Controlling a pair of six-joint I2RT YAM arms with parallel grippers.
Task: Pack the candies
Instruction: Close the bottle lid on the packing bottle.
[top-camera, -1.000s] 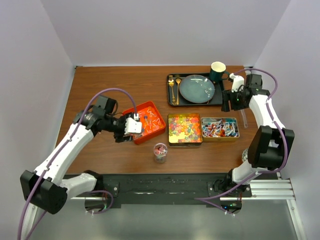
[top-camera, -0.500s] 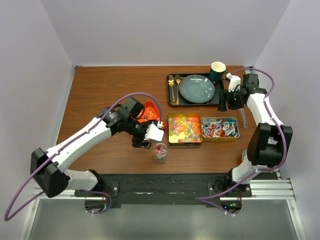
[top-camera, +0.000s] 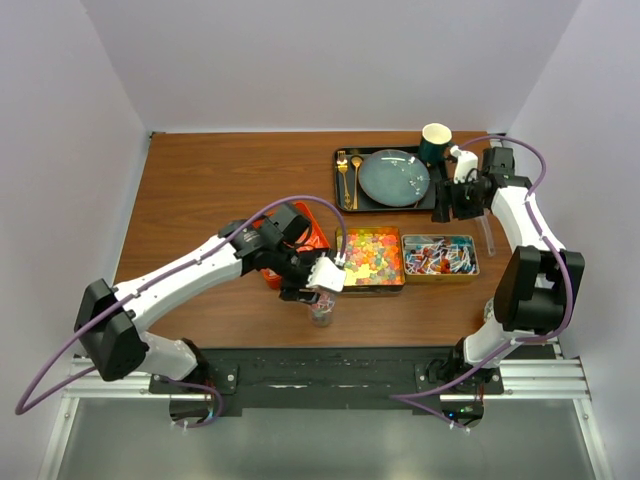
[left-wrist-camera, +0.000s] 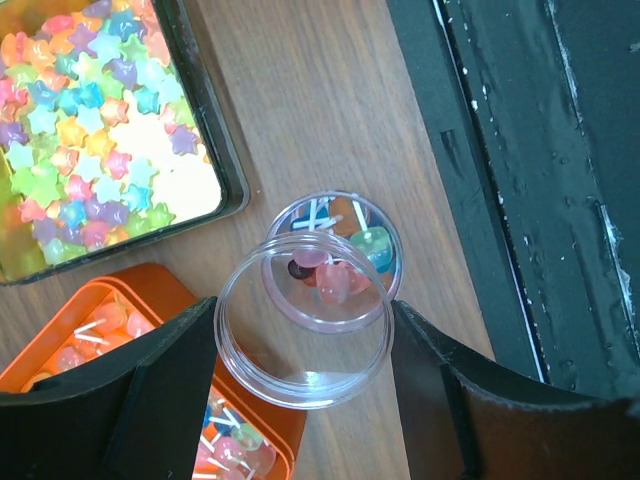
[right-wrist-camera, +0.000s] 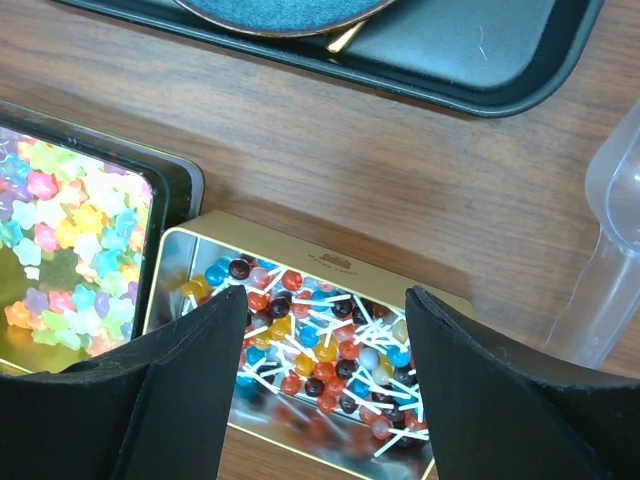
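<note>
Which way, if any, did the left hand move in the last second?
Yes. The left hand left the orange tin, going right and toward the table's near edge; it is now over the clear jar.

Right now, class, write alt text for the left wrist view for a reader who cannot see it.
The left gripper holds a clear round object over a clear jar holding a few candies. A tin of star sweets and an orange tin lie beside it.
</note>
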